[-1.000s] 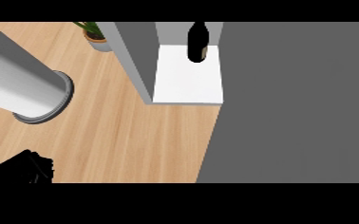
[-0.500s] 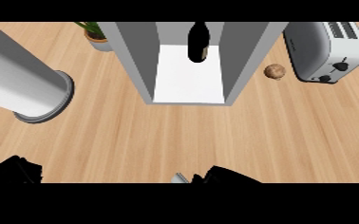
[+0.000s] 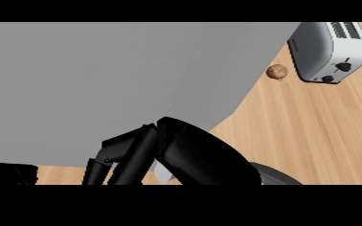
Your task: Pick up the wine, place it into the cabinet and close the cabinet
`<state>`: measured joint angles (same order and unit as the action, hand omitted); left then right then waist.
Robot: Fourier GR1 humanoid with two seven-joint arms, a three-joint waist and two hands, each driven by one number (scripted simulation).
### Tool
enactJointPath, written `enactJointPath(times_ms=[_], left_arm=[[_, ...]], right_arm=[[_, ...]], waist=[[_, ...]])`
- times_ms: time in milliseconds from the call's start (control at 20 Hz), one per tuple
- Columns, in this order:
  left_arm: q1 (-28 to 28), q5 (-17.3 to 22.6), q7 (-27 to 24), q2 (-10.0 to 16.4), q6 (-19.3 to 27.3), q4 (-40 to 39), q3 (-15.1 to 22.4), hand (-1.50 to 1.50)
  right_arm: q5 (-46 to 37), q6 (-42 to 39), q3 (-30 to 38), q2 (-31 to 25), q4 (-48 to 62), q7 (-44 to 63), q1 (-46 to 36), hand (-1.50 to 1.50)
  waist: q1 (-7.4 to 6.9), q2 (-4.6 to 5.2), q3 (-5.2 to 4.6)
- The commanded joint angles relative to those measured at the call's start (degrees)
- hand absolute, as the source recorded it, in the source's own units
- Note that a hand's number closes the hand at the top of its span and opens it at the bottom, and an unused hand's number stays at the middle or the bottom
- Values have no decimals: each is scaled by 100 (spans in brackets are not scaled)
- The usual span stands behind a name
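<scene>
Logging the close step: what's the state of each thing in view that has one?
Cabinet door: swung across the view, hiding the cabinet's inside; cannot tell if fully shut.
Wine: not in view.
Right hand: fingers bent at the door's lower edge.
Left hand: only a sliver shows, lower left.
Toaster: standing on the counter.
Brown ball: lying beside the toaster.

Light is bright, soft and even across the view. The grey panel (image 3: pixel 106 76) is flatly lit, with a slightly darker band running down its right part. The wooden surface (image 3: pixel 304 124) looks warm and uniformly lit. The right hand (image 3: pixel 191 158) reads as near-solid black with faint grey highlights.
</scene>
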<state>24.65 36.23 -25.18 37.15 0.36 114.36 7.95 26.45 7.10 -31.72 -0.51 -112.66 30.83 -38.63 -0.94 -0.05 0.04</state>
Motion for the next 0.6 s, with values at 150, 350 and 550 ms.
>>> enactJointPath(times_ms=[150,350,550], left_arm=[[345,-86,92,-88,-262,194,-349,150],[173,-353,183,-374,-205,86,-193,150],[135,-274,321,-291,-391,113,-434,150]], right_arm=[[620,248,500,50,1060,-422,-844,150],[678,414,442,51,1600,-739,-886,150],[842,-213,1013,51,2520,-986,-1020,150]], waist=[[-17,0,-7],[10,1,-6],[2,13,-4]])
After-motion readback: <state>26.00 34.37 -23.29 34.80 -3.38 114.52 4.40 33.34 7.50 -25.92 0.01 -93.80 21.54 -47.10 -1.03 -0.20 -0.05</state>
